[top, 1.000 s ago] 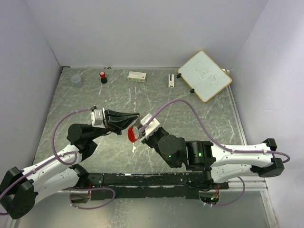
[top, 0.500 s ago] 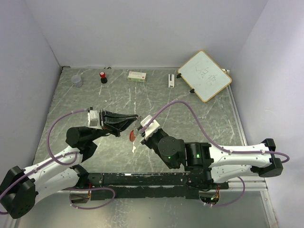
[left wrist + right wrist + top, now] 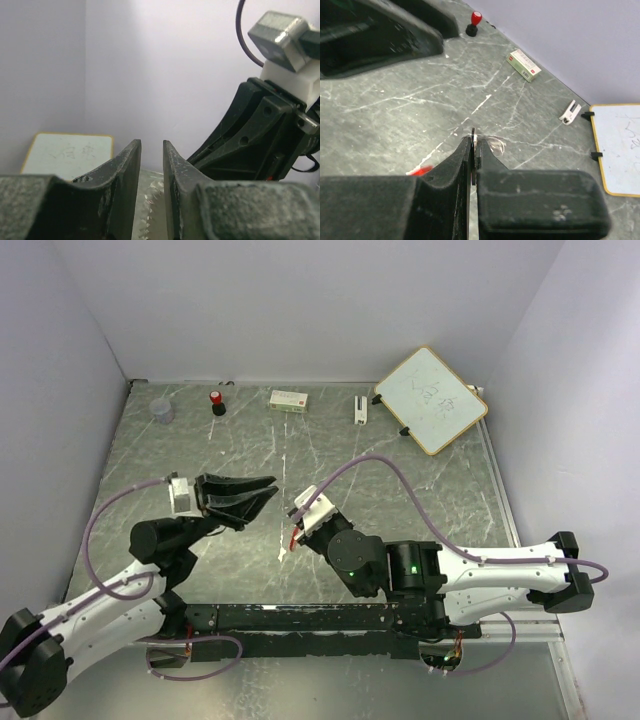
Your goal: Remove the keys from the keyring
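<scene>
Along the desk's [image 3: 430,500] far edge stand, left to right, a cup [image 3: 160,410], stamp [image 3: 217,402], box [image 3: 288,399], clip [image 3: 360,409] and whiteboard [image 3: 431,399]. Nearer, the left gripper [image 3: 272,488] is left of the right gripper [image 3: 294,528].

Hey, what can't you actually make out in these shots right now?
Keys: right wrist view, fingers of the right tool cover all but a thin metal edge and a wire loop.
Red item: blurred, right wrist view.
Whiteboard writing: too small, top view.
</scene>
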{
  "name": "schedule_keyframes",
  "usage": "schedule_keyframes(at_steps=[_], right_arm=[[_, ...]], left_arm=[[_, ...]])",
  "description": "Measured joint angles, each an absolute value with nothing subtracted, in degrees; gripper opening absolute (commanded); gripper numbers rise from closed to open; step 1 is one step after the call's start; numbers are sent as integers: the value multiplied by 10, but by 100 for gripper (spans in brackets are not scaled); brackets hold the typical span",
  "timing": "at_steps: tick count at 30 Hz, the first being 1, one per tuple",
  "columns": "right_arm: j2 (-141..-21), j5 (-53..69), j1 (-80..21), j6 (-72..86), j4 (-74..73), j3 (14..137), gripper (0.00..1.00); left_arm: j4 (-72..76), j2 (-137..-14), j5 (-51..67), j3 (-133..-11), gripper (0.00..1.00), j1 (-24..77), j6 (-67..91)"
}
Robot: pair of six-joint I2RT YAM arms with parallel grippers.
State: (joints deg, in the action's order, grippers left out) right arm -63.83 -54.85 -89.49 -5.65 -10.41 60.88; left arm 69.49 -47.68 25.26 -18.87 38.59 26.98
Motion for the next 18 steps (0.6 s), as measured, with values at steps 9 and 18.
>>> schedule_keyframes(at_steps=[9,18], right_arm=[[-636,-564,-895,-64,-124,612,0],[-636,-564,-896,-76,-128,624,0]], left_arm=[[620,-407,180,-176,38,386,223],[553,-466,204,-210,41,386,170]])
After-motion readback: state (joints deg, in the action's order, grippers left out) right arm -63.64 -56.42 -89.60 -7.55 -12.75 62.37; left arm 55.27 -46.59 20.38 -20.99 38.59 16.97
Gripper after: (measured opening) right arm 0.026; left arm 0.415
